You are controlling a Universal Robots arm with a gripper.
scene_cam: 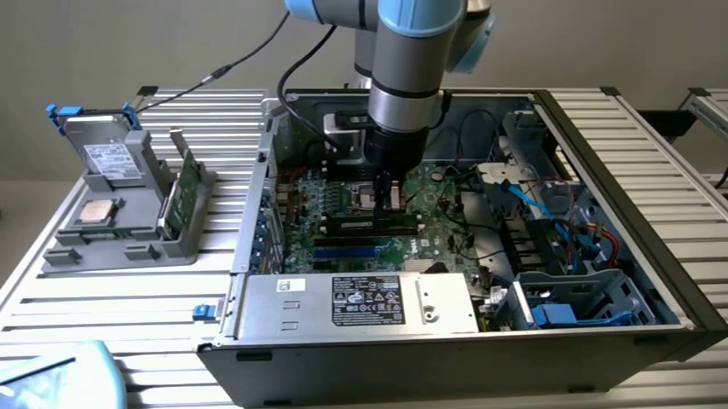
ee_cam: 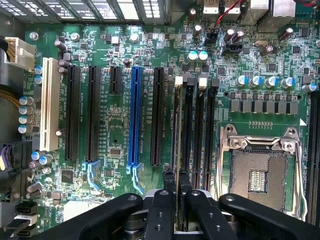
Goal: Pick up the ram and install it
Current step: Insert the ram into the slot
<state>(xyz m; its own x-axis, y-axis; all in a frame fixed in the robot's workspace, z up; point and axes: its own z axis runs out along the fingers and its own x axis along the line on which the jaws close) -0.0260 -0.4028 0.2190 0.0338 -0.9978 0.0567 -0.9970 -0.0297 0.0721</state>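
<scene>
Ram (ee_cam: 176, 125) sits edge-on, pinched between the narrow jaws of the gripper (ee_cam: 176, 176), lined up along the black memory slots (ee_cam: 197, 130) on the motherboard (ee_cam: 115, 125), next to the bare processor socket (ee_cam: 260, 172). The arm's down inside the open computer case (scene_cam: 455, 366), which stands on a slatted metal table (scene_cam: 136, 290). On the exterior view's left, a grey holder (scene_cam: 108, 247) carries a green card (scene_cam: 182, 192). Plain beige wall (scene_cam: 114, 43) behind.
</scene>
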